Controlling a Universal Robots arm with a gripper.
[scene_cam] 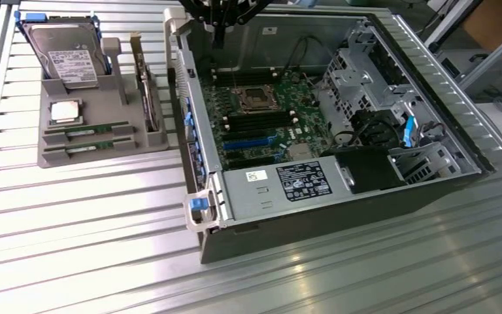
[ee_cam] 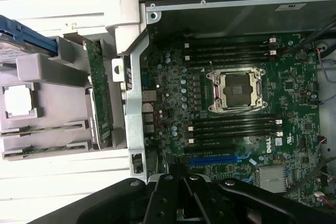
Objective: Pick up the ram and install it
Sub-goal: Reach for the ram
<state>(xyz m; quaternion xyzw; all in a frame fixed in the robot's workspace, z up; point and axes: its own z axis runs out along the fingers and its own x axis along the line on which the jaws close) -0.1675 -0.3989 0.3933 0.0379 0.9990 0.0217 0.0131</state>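
Pincer [scene_cam: 219, 43] closed, empty, above open case [scene_cam: 338, 226] edge; ram [scene_cam: 89, 133] in tray [scene_cam: 102, 95], well apart.

Tool [scene_cam: 220, 43] partly beyond frame edge

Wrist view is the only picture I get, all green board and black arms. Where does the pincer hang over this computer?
Observer: The pincer hangs shut above the far end of the open case, clear of the motherboard.
Operator: Is it carrying anything?
Observer: Nothing shows in it. The farther ram and the nearer ram both lie in the grey holder, on the exterior view's left of the case.
Operator: What sits past the blue slot?
Observer: A grey power supply with a black label sits at the case's near end.
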